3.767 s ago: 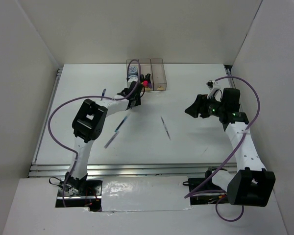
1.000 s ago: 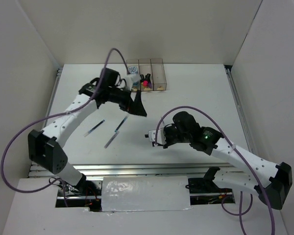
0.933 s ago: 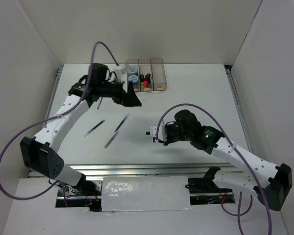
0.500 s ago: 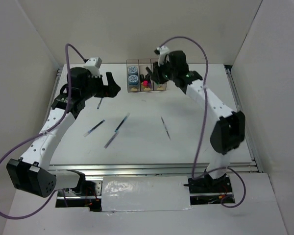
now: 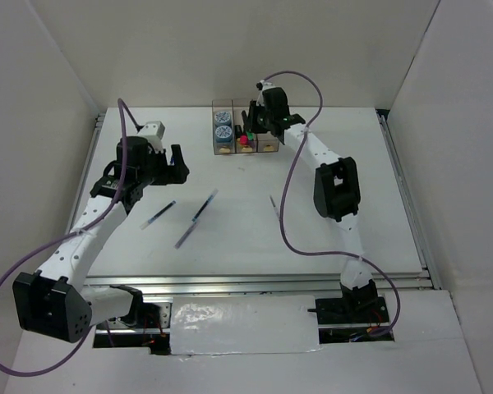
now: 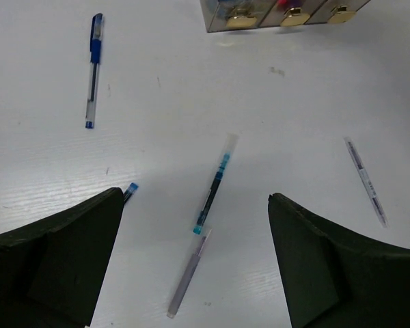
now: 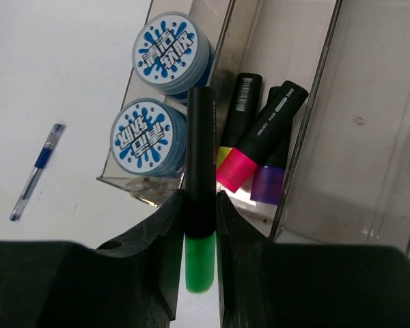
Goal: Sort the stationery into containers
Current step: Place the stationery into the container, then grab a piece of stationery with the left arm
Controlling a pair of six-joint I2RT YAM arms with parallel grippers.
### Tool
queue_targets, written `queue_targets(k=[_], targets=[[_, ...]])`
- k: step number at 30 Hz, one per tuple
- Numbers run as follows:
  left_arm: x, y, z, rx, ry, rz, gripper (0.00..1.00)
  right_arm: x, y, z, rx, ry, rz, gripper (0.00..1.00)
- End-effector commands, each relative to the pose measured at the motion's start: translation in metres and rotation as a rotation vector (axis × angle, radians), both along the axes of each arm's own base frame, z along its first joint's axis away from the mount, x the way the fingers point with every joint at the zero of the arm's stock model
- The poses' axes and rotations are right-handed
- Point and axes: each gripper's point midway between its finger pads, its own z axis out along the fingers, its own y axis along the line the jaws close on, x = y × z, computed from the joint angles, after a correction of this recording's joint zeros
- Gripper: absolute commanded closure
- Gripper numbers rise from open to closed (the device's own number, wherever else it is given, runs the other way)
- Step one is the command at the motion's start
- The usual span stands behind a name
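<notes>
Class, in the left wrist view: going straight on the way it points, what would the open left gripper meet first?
Probably the bare table near the clear boxes, beyond the teal-inked pen lying between the fingers of the left gripper; depth is unclear.

White table, row of three clear boxes set at the far edge, five pens scattered nearer, all apart from boxes

The left arm and right arm are white tubular links joined by chunky black joint housings. A thin purple cable trails back from behind each gripper. The left gripper and right gripper have broad matte-black plastic fingers. Just behind the left gripper sits a small white camera block.
</notes>
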Motion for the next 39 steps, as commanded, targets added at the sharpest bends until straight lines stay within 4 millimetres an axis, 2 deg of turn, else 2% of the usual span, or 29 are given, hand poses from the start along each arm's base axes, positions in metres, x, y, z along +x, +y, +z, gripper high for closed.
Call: queue_targets(k=[1,2,4,7,8,9,11,12,15,17,18,19,20,22,23,25,26,27,29,30,31,32,33,34,35,36,37,38,39], targets=[[0.006,0.010,0.006,0.006,-0.045,0.039,0.01,0.030,0.006,0.062,0.118,-0.181,-0.021,0.96],[0.006,0.012,0.003,0.009,-0.038,0.046,0.01,0.033,0.006,0.050,0.116,-0.168,-0.026,0.96],[0.007,0.018,0.001,0.017,-0.030,0.060,0.01,0.038,0.005,0.040,0.119,-0.162,-0.043,0.95],[0.008,0.026,-0.006,0.031,-0.008,0.074,0.01,0.040,0.006,0.013,0.114,-0.117,-0.055,0.92],[0.007,0.028,-0.010,0.037,0.003,0.076,0.01,0.040,0.006,0.009,0.113,-0.112,-0.059,0.90],[0.009,0.034,-0.014,0.047,0.015,0.086,0.01,0.040,0.004,0.005,0.108,-0.106,-0.065,0.80],[0.010,0.046,-0.021,0.078,0.034,0.131,0.01,0.042,0.002,-0.003,0.108,-0.088,-0.082,0.76],[0.012,0.052,-0.028,0.088,0.051,0.145,0.01,0.044,0.000,0.002,0.117,-0.095,-0.087,0.72],[0.019,0.060,-0.038,0.110,0.083,0.163,0.04,0.047,-0.001,0.001,0.131,-0.096,-0.087,0.68],[0.027,0.062,-0.037,0.125,0.084,0.172,0.05,0.048,-0.002,0.002,0.154,-0.091,-0.080,0.64],[0.032,0.063,-0.047,0.142,0.111,0.173,0.05,0.049,-0.002,0.003,0.161,-0.094,-0.077,0.57],[0.039,0.065,-0.045,0.150,0.109,0.182,0.05,0.049,-0.002,0.003,0.164,-0.090,-0.075,0.54],[0.046,0.069,-0.058,0.172,0.145,0.201,0.05,0.049,-0.002,0.001,0.168,-0.086,-0.071,0.49],[0.058,0.074,-0.060,0.185,0.153,0.228,0.04,0.047,-0.001,0.004,0.173,-0.087,-0.063,0.43],[0.065,0.075,-0.075,0.190,0.190,0.219,0.03,0.044,0.000,0.004,0.181,-0.077,-0.044,0.36],[0.080,0.076,-0.076,0.185,0.184,0.211,0.05,0.039,0.002,0.011,0.197,-0.075,-0.019,0.34],[0.088,0.075,-0.086,0.193,0.195,0.201,0.06,0.036,0.001,0.015,0.202,-0.072,-0.004,0.33],[0.098,0.076,-0.082,0.193,0.179,0.193,0.07,0.030,0.005,0.020,0.217,-0.066,0.034,0.34],[0.110,0.076,-0.099,0.217,0.213,0.175,0.10,0.016,0.005,0.044,0.258,-0.074,0.108,0.35],[0.122,0.074,-0.091,0.222,0.191,0.157,0.13,0.006,0.004,0.073,0.278,-0.114,0.148,0.35],[0.127,0.076,-0.109,0.244,0.230,0.135,0.15,-0.003,0.002,0.072,0.289,-0.111,0.184,0.35],[0.136,0.072,-0.107,0.243,0.224,0.112,0.17,-0.014,0.002,0.078,0.301,-0.117,0.236,0.35],[0.141,0.073,-0.109,0.250,0.223,0.104,0.19,-0.025,-0.003,0.103,0.306,-0.157,0.257,0.35],[0.146,0.073,-0.126,0.265,0.251,0.091,0.24,-0.036,-0.006,0.088,0.296,-0.122,0.270,0.35],[0.147,0.073,-0.133,0.267,0.274,0.091,0.26,-0.043,-0.011,0.090,0.273,-0.137,0.287,0.35],[0.155,0.072,-0.129,0.260,0.263,0.082,0.28,-0.050,-0.013,0.099,0.266,-0.174,0.312,0.35],[0.157,0.073,-0.145,0.257,0.302,0.080,0.33,-0.065,-0.017,0.105,0.252,-0.185,0.325,0.35],[0.161,0.074,-0.145,0.254,0.313,0.077,0.35,-0.072,-0.020,0.106,0.219,-0.208,0.346,0.35],[0.161,0.073,-0.161,0.251,0.351,0.072,0.37,-0.084,-0.024,0.092,0.198,-0.181,0.358,0.35]])
